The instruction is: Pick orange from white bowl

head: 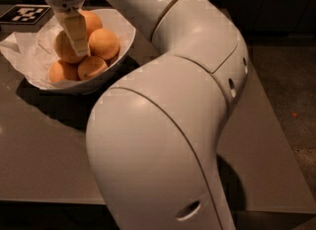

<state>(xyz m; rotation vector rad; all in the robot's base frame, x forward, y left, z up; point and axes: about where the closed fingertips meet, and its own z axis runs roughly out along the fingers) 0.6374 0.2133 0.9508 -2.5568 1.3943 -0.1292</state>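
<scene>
— Where is there open room on the dull grey worktop (44, 165)?
— The near left corner is bare, and so is a strip along the right edge.
— And the middle?
— The robot's bulky white arm (163, 125) fills it, from the near edge up toward the far left corner.
— What stands in that corner?
— A wide, glossy white bowl (127, 36) lined with crumpled white paper (27, 51), with a black-and-white square marker (24, 13) behind it. The gripper (79, 46) hangs open above the big, pale yellowish orange (63, 46). Four smaller deep-orange fruits (103, 43) are packed tight around it.
</scene>
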